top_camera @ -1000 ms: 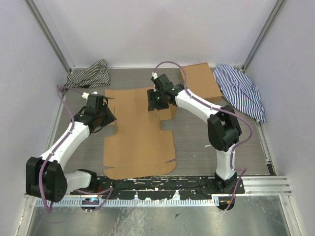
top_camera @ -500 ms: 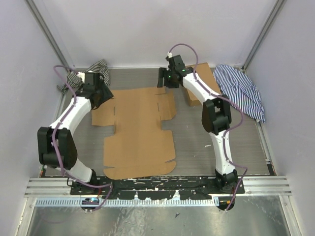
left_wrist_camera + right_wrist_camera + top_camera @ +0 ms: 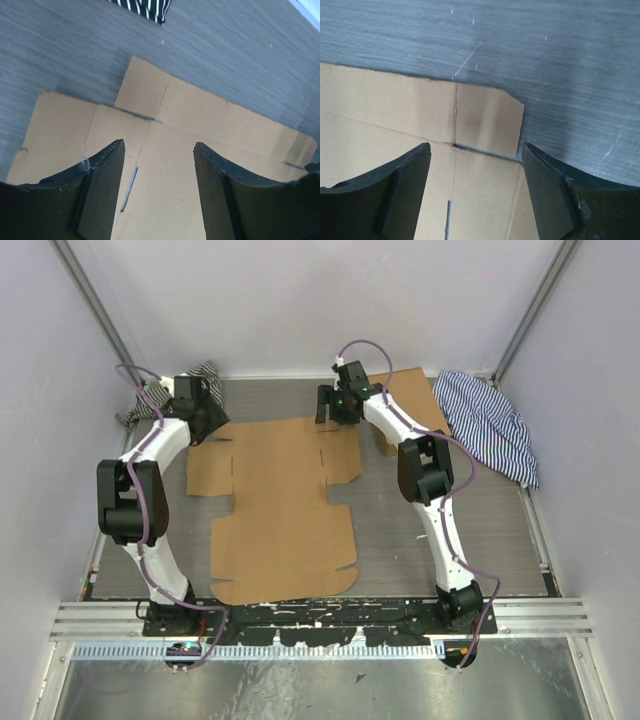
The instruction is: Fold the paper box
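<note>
Cardboard first, from overhead: the paper box (image 3: 285, 520) lies flat and unfolded on the worktop (image 3: 400, 540), with no flap raised. My left claw (image 3: 203, 412) hangs over the box's far left corner and my right claw (image 3: 333, 406) over its far right corner. A smaller box (image 3: 415, 390) and a striped cloth (image 3: 490, 425) sit beyond the paper box's far right.

From the left wrist, the left claw (image 3: 157, 150) is spread wide and empty above the far left flaps.

From the right wrist, the right claw (image 3: 475, 147) is likewise wide and empty, over the corner tab.

I judge folding has begun; I'm lining up on the far flaps. Next, both claws would need to come down, catch the far edge and lift it along its crease.
</note>
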### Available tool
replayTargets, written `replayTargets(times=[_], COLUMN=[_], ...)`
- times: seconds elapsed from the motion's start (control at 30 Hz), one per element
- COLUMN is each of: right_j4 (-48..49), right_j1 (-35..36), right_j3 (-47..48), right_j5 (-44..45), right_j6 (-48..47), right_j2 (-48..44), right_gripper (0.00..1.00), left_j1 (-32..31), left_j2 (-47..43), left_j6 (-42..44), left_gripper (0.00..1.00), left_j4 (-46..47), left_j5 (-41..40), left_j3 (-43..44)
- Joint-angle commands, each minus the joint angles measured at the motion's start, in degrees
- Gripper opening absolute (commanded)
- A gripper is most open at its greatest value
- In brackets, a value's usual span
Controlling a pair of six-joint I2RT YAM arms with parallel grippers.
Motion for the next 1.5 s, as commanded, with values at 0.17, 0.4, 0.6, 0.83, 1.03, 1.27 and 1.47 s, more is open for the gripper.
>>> replayTargets(times=[0.17,0.4,0.6,0.83,1.03,1.27,1.47], right_j4=[5.2,5.77,7.14,8.54,8.29,7.26,6.84], right_j1=[-1.25,-1.31,-1.32,-1.27,-1.27,-1.31,-1.29], right_j3=[5.51,6.49,4.5,2.88,2.7,1.76,1.98], right_j5=[-1.72,-2.85,-6.08,-8.05,-7.88,-4.82,-5.26], right_j6=[-1.17,-1.65,-0.34,0.9,1.32,1.55,1.54], right_j2=[3.43,4.87,3.99,2.94,2.55,2.01,2.44], right_gripper=[0.8,0.81,0.8,0.79,0.79,0.79,0.79], left_j1=[3.07,3.56,3.79,4.46,4.54,5.18,6.15], left_j2=[6.48,9.1,11.43,12.18,13.37,12.81,13.65], left_j6=[-0.05,-0.12,-0.14,-0.86,-1.1,-0.13,1.38], left_gripper=[0.64,0.64,0.63,0.61,0.6,0.59,0.6], left_j4=[4.27,7.0,8.03,9.35,9.52,8.2,8.68], left_j5=[1.81,3.96,5.76,7.36,8.29,4.9,6.05], left_j3=[6.13,5.79,5.92,5.72,6.13,5.92,7.57])
